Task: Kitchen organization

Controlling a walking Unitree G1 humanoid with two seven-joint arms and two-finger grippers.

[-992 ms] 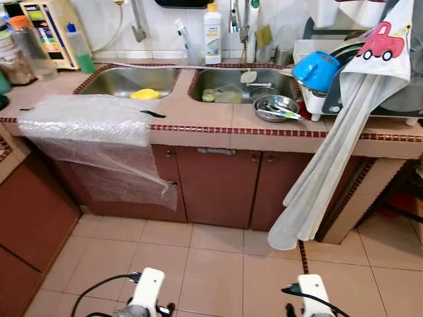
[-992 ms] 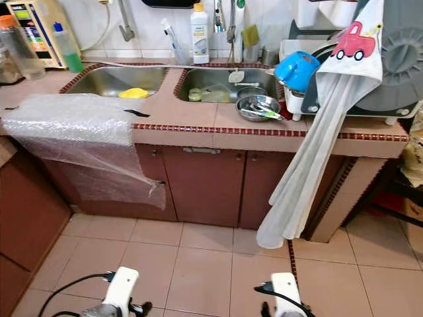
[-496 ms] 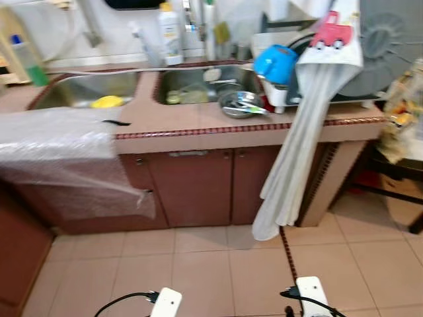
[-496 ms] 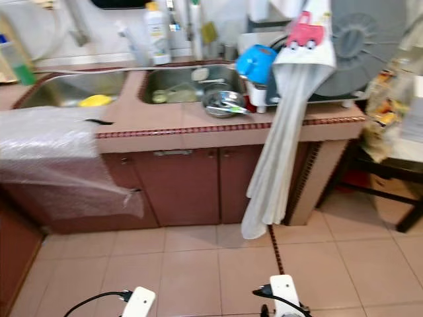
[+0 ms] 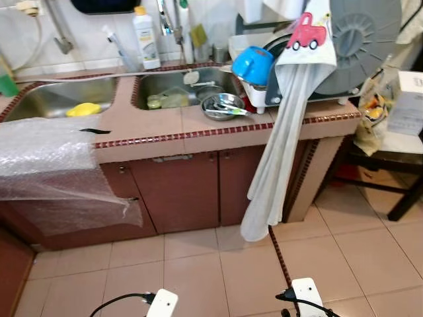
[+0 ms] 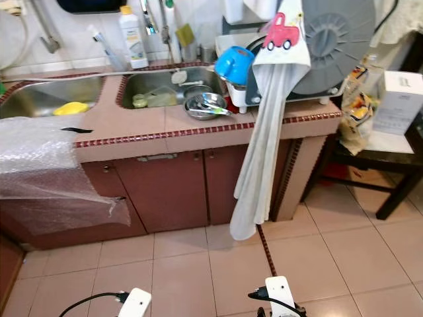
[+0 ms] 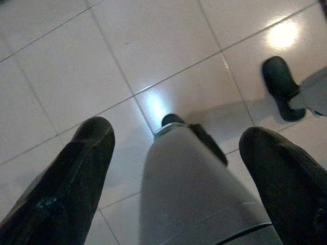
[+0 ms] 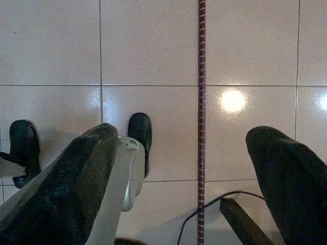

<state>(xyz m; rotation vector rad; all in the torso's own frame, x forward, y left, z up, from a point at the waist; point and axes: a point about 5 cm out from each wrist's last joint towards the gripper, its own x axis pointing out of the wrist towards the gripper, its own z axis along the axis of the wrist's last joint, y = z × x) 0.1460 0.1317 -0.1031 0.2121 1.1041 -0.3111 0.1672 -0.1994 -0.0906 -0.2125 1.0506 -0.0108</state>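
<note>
Both claws, left gripper (image 7: 176, 168) and right gripper (image 8: 184, 168), hang released over floor tiles, well short of the steel bowl (image 5: 223, 105) of cutlery (light, rigid, likely slippery) beside the sink (image 5: 173, 84); grip its rim.

A: Bubble wrap (image 5: 49, 158) cut off at the left edge, hiding the cabinet door (image 5: 99, 211) behind it. Left sink basin (image 5: 46, 105) clipped too.

B: Yep. Hanging cloth (image 5: 281, 132) covering part of the dish rack (image 5: 297, 99). Can't read the bottle (image 5: 143, 39) label, way too small. Bowl (image 5: 221, 105) contents just a jumble.
</note>
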